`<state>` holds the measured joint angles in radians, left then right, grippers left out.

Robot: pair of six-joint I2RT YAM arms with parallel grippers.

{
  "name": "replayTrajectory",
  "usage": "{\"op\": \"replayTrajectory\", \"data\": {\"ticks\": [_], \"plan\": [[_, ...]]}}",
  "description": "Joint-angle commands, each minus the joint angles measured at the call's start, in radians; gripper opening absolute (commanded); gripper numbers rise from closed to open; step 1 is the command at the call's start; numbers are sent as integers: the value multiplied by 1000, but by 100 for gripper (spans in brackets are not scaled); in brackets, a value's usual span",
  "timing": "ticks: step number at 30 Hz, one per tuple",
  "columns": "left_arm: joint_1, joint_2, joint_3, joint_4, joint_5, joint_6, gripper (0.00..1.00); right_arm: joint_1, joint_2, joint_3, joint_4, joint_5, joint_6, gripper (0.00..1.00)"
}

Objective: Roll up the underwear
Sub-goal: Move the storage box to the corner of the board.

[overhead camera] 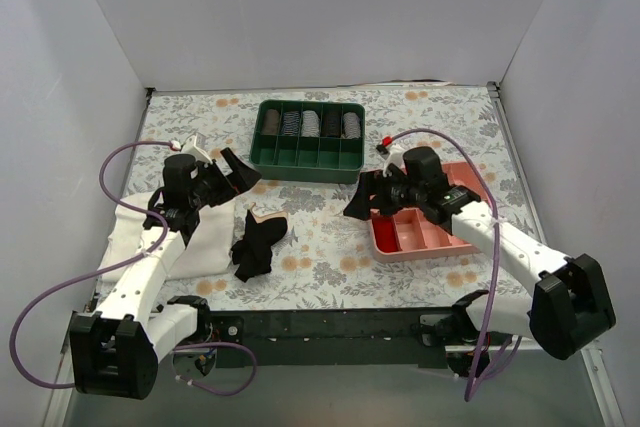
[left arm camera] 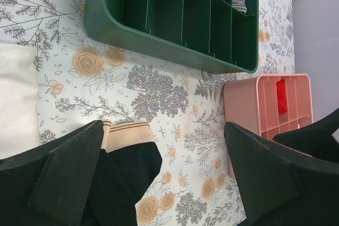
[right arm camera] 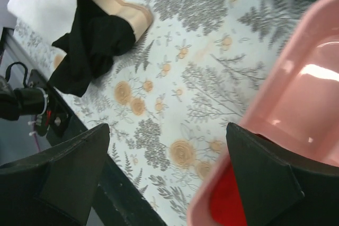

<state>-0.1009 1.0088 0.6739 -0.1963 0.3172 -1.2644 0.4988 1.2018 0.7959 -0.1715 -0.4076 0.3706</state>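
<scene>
Tabletop (overhead camera: 330, 252): floral and mostly bare in the middle of the top view, which gives me room to spread the garment flat before I start any roll.
White cloth (overhead camera: 212, 247): lies at the left of the top view, just beside the garment. I judge I should pull the garment to the right, clear of the cloth, so I don't pinch the two together.
Green tray (overhead camera: 305, 169): upper middle of the top view, well apart from the work.
Pink tray (overhead camera: 420, 237): right of centre, under my right arm.
Underwear (overhead camera: 257, 247): a crumpled black heap at lower centre-left of the top view, between my two arms. Its long axis runs roughly top to bottom, leaning to the lower left. I judge that flattening comes first, then a tight, even roll along that axis.
Left tool (overhead camera: 232, 174): fingers spread wide and holding nothing, hovering above and to the left of the garment.
Right tool (overhead camera: 358, 197): fingers also wide apart and holding nothing, at the pink tray's left edge.
Waistband (left arm camera: 130, 133): the beige end, pointing toward the green tray. Its two corners look like the best grips, one for each tool.
</scene>
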Motion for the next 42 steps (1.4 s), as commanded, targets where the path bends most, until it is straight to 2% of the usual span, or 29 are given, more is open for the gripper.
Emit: {"op": "replayTrajectory", "data": {"ticks": [1,6,10,16,20,22,25,27,28,29,31,32,36,42], "plan": [[-2,-36,13,1,-18,-1,98,93,48,9,87,45,73,99],[0,-38,16,-11,-24,0,98,129,128,-1,80,91,93,99],[-2,-47,18,-28,-38,10,98,126,139,16,-6,290,56,99],[-2,-44,15,-25,-38,10,98,84,150,54,-89,427,-31,99],[-2,-42,13,-29,-40,17,98,32,176,91,-137,412,-128,99],[-2,-49,6,-26,-40,16,98,32,160,112,-131,296,-182,99],[-2,-50,4,-22,-41,16,98,34,64,111,-108,247,-167,99],[-2,-50,6,-23,-35,19,98,34,-28,115,-121,279,-139,99],[-2,-53,6,-23,-33,19,98,34,-53,140,-146,365,-130,99],[-2,-55,13,-25,-32,20,98,30,-82,164,-260,450,-107,99],[-2,-59,24,-34,-7,36,98,26,-96,215,-362,615,-99,99],[-2,-55,32,-35,2,45,98,11,-106,239,-411,651,-85,99],[-2,-27,104,-78,66,82,98,-46,-149,227,-621,678,-9,99],[-2,23,168,-120,68,157,98,-62,-264,163,-813,618,128,99]]}}
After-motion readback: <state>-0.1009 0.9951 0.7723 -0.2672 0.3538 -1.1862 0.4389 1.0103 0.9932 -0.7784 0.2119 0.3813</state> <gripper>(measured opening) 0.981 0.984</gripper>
